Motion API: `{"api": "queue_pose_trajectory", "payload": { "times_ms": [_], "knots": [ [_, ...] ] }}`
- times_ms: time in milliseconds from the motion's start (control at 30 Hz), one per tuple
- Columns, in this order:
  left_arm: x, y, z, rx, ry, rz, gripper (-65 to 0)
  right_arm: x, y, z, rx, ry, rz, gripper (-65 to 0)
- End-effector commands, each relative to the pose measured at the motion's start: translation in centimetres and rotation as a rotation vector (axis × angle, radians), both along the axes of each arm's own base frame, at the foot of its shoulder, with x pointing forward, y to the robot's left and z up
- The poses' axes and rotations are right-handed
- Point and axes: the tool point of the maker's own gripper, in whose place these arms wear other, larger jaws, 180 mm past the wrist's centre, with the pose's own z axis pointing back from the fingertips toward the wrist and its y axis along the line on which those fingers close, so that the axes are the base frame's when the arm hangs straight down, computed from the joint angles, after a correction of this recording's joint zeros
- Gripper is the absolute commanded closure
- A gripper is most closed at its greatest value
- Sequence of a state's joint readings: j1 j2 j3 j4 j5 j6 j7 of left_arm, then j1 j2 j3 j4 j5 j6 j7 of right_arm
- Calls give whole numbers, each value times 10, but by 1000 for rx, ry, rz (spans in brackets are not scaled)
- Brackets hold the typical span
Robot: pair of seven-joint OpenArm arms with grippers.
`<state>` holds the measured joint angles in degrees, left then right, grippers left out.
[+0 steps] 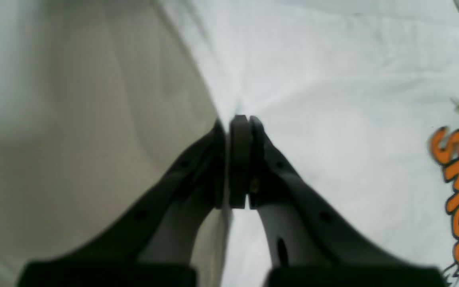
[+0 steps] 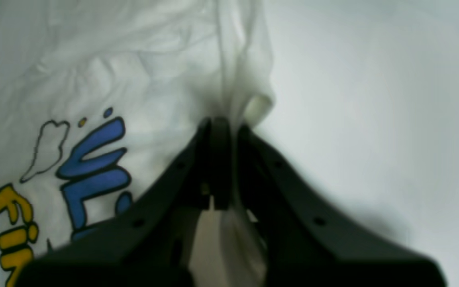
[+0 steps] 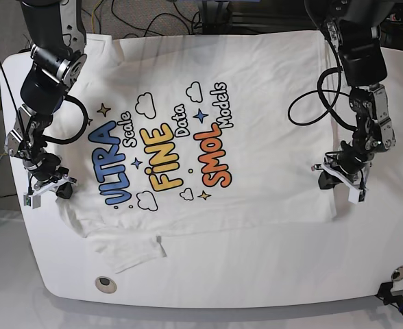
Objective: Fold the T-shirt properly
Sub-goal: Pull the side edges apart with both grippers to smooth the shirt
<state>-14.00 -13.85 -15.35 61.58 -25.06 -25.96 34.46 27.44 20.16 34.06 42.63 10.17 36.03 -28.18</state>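
White table (image 3: 256, 274) bears the T-shirt (image 3: 256, 103) (print up), left tool (image 1: 239, 119) and right tool (image 2: 221, 119) both pinching its edges.

there was one t-shirt (image 3: 208, 123) on one white table (image 3: 256, 274), and my two grippers, left (image 3: 340, 179) and right (image 3: 49, 186).

The T-shirt (image 3: 208, 137) is soft, matt white cloth, lightly creased, its coloured print flat and slightly glossier than the weave. Under it the bench (image 3: 256, 274) is smooth, white and faintly shiny. Both tools, left (image 1: 239, 119) and right (image 2: 221, 121), look like matt black plastic.
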Motion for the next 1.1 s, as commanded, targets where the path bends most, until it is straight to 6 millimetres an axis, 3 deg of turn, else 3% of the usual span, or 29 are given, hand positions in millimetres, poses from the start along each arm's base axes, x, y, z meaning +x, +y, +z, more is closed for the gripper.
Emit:
{"api": "queue_pose_trajectory", "payload": {
  "times_ms": [0,500,733,833,867,1067],
  "knots": [
    [13,12,15,37,-76,22,0,15,-17,27,-24,-74,-37,0],
    [12,20,9,78,-60,23,0,15,-7,19,-5,-62,-39,0],
    [7,37,2,96,-22,35,-8,14,-13,17,-8,-48,-80,-361],
    [11,41,7,103,-29,38,-329,14,-13,17,-8,-48,-80,-407],
    [11,46,10,114,-32,41,-377,14,-13,17,-9,-47,-78,-407],
    [13,56,21,127,-58,52,-385,18,5,14,-47,-23,3,-407]
  ]
}}
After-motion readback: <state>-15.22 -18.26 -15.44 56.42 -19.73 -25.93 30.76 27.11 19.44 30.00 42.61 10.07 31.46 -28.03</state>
